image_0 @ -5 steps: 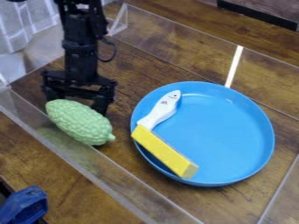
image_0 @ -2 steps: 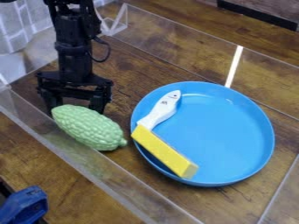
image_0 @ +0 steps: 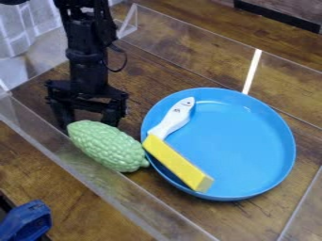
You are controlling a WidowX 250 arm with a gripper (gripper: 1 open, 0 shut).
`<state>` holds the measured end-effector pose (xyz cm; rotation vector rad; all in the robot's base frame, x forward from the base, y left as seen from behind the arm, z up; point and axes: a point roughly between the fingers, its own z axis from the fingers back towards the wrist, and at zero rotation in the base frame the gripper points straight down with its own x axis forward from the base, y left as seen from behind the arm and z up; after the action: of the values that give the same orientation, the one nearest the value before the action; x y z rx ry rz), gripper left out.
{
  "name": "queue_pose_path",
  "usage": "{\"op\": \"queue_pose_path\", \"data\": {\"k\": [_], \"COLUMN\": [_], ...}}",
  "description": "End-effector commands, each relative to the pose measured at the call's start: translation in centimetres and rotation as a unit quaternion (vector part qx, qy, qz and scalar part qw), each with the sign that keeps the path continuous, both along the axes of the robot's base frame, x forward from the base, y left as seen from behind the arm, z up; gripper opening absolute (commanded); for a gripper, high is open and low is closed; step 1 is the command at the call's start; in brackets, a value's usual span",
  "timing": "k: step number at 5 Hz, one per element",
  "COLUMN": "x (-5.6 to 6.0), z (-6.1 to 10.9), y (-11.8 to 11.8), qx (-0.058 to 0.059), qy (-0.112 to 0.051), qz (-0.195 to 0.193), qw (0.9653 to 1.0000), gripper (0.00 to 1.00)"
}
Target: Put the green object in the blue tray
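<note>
You see the green object (image_0: 108,145), a bumpy oval thing, lying on its side on the dark wooden table (image_0: 251,221). A sheet of clear plastic seems to cover the wood, because pale straight edges and bright reflections run across it. The green object lies just below the claw (image_0: 86,113) in the picture, a little toward the camera and slightly to the right of it. Its upper left end sits between or just under the fingertips; whether they touch it you cannot tell from this view.

The claw points straight down and its two black fingers stand wide apart, holding nothing.

To the right of the claw lies the blue tray (image_0: 258,141), a round shallow dish. The right end of the green object is just beside its left rim. Inside the tray, near that rim, a yellow block (image_0: 176,163) lies slanted, and a small white object (image_0: 178,114) lies above it. The right part of the tray floor is bare.

Behind the claw, at upper left, some pale clutter is blurred. In the lower left corner you see a blue thing (image_0: 23,222), cut by the picture edge.
</note>
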<state>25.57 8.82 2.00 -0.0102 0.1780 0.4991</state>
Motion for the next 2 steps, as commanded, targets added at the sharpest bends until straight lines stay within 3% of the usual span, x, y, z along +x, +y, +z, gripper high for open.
{"op": "queue_pose_path", "data": {"k": [1,2], "x": [-1.6,-1.5], "z": [0.1,-0.4], "y": [-2.0,-3.2], "qx": [-0.015,-0.023], "qy": [0.015,0.015], "qz": [-0.013,-0.024], "qw": [0.9997,0.9993], "gripper": [1.00,1.00]}}
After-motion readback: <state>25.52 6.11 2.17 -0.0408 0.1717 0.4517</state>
